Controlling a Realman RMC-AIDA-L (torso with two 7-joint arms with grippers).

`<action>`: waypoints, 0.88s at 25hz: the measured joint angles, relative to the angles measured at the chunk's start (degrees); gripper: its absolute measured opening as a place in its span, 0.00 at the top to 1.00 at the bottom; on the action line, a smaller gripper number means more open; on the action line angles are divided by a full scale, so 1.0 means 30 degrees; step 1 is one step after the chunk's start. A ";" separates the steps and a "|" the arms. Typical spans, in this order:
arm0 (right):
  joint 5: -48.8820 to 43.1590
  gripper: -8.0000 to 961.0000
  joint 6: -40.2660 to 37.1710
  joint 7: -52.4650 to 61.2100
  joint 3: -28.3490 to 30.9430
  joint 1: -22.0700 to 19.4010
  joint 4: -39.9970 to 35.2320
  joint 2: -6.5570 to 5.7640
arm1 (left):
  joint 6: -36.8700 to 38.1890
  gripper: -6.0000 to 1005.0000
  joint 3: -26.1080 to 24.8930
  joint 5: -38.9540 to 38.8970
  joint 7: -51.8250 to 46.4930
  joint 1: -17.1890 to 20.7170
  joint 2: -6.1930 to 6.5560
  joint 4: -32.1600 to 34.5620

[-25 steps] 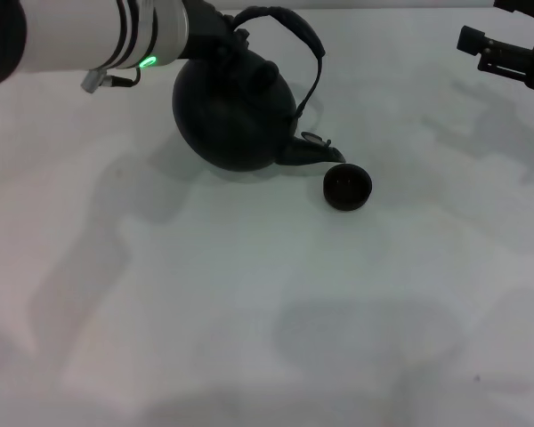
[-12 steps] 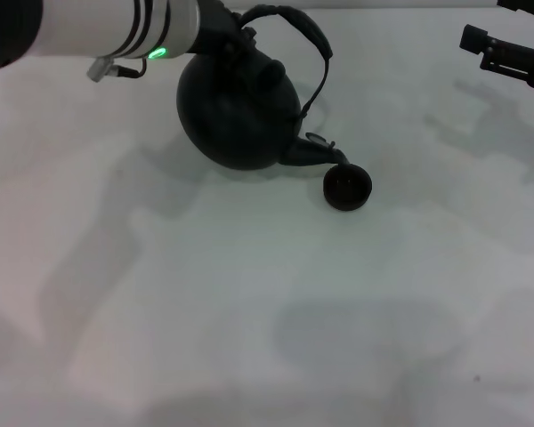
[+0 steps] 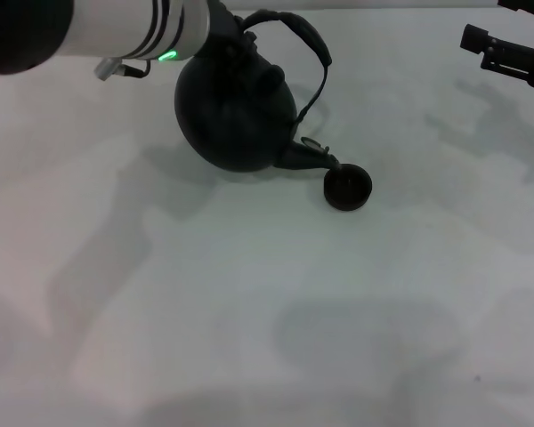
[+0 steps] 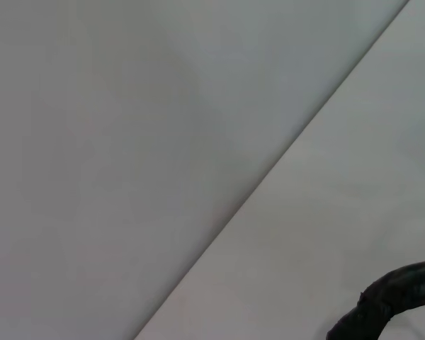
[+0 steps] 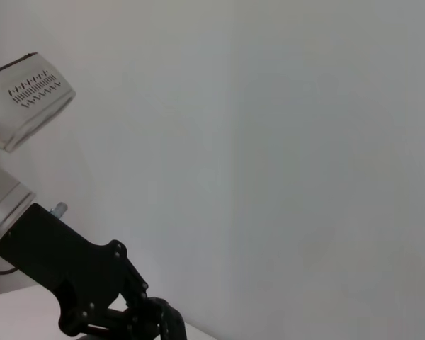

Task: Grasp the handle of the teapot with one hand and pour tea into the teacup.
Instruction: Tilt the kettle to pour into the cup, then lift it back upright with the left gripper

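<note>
Teapot [image 3: 236, 120] tilted near the table's [image 3: 249, 311] far edge, spout down at the rim of the teacup [image 3: 347, 188]. Left gripper [image 3: 227, 40] clenched on the handle [image 3: 298, 31]. Right gripper [image 3: 516, 53] parked far right, fingers wide open. Wide bare surface nearer.

Teapot [image 3: 236, 116] crowds teacup [image 3: 347, 188] (spout seemingly overhead).
</note>
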 joint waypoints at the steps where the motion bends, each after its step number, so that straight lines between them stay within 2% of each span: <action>1: 0.0000 0.09 -0.0001 0.0001 0.0033 -0.0008 0.0003 0.0000 | -0.0012 0.86 0.0045 0.0009 -0.0011 -0.0034 -0.0001 -0.0010; 22: -0.0034 0.09 0.0075 -0.0058 0.0194 -0.0026 0.0057 0.0028 | -0.1088 0.86 0.0824 0.1041 -0.0710 -0.0858 -0.0030 -0.0125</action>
